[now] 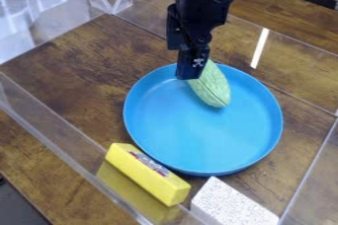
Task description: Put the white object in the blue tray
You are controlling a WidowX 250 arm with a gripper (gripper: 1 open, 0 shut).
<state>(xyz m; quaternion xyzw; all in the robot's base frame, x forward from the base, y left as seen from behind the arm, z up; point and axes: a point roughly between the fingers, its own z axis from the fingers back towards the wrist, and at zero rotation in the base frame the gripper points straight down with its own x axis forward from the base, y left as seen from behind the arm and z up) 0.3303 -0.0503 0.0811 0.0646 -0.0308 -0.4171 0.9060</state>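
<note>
Brown wooden tabletop: one round blue tray, a green object inside; one white block beside the tray; one black hand, fingers apart, above the tray's far edge.

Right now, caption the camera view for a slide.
Open gripper above the blue tray, white object still to be placed.

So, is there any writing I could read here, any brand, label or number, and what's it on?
None that I can read.
Yellow block: reddish marks on its side, too blurred to make out.
White block: faint marks at most, too small to read.
</note>
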